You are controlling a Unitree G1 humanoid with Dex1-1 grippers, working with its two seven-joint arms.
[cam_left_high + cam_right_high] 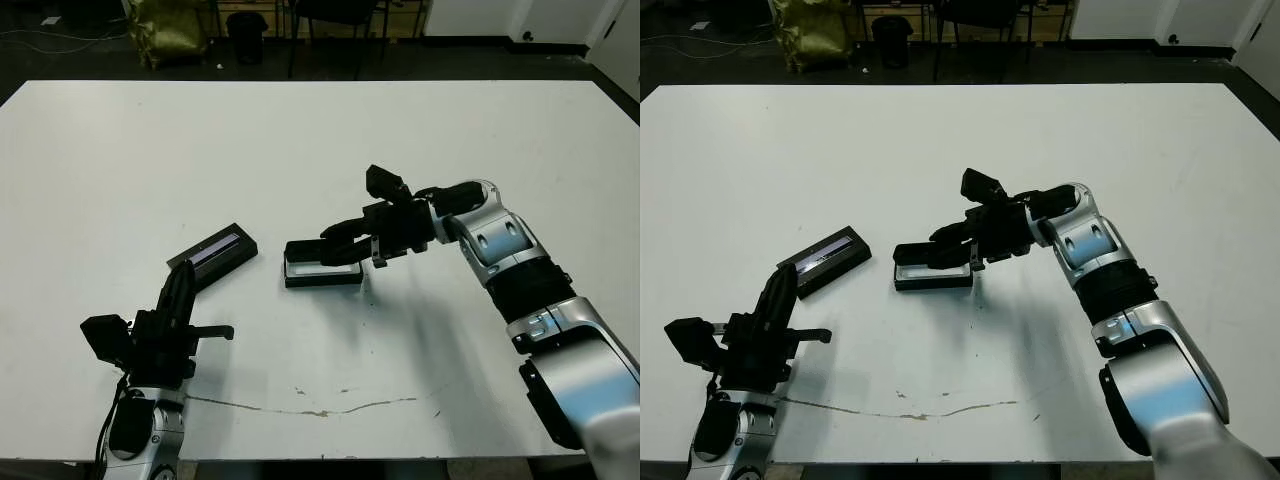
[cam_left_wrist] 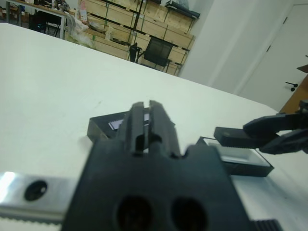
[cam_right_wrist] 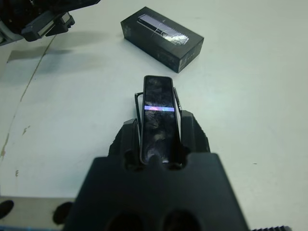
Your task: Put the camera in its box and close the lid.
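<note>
Right wrist view | right end effector (image 3: 159,126) grips camera (image 3: 157,115) | above box (image 1: 322,272)

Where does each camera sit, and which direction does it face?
Left and right eye views: on the head, facing forward and down at the table; both arms show.
Left wrist view: on the left wrist, along the left gripper toward the lid and box.
Right wrist view: on the right wrist, along the right gripper holding the camera.
Both wrist views share the lid.
</note>
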